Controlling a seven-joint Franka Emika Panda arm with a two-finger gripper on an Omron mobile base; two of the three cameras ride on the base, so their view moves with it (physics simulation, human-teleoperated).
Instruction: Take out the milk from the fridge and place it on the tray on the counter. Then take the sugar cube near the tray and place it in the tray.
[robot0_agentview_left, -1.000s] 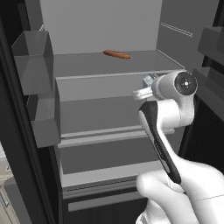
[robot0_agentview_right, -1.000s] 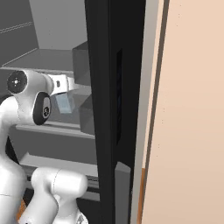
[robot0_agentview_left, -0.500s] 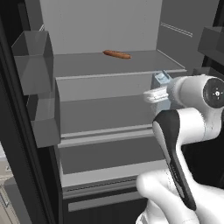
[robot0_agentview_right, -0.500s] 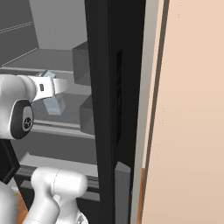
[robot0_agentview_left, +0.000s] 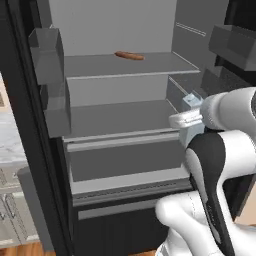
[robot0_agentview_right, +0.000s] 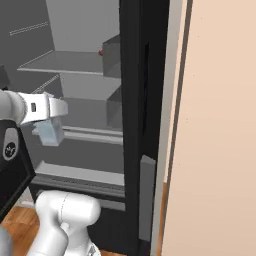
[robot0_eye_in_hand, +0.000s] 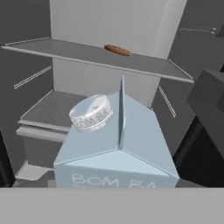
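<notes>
The end effector (robot0_agentview_right: 49, 120) is clamped on the milk (robot0_agentview_right: 50, 131), holding it in front of the open fridge (robot0_agentview_left: 120, 125), off its shelves. The carton looks light, with smooth, crushable walls; flat sides below the gable suit gripping best.

one milk carton (robot0_eye_in_hand: 118, 144), one sausage (robot0_agentview_left: 129, 55), one fridge (robot0_agentview_left: 120, 120), two shelves (robot0_agentview_left: 122, 65)

The sausage (robot0_agentview_left: 129, 55) lies on the fridge's (robot0_agentview_left: 20, 125) upper shelf (robot0_agentview_left: 120, 65), far from the milk (robot0_eye_in_hand: 116, 148). The milk sits at the end effector (robot0_agentview_left: 187, 120), near the right side of the lower shelf (robot0_agentview_left: 115, 117), with the door bins (robot0_agentview_left: 50, 75) at left.
</notes>
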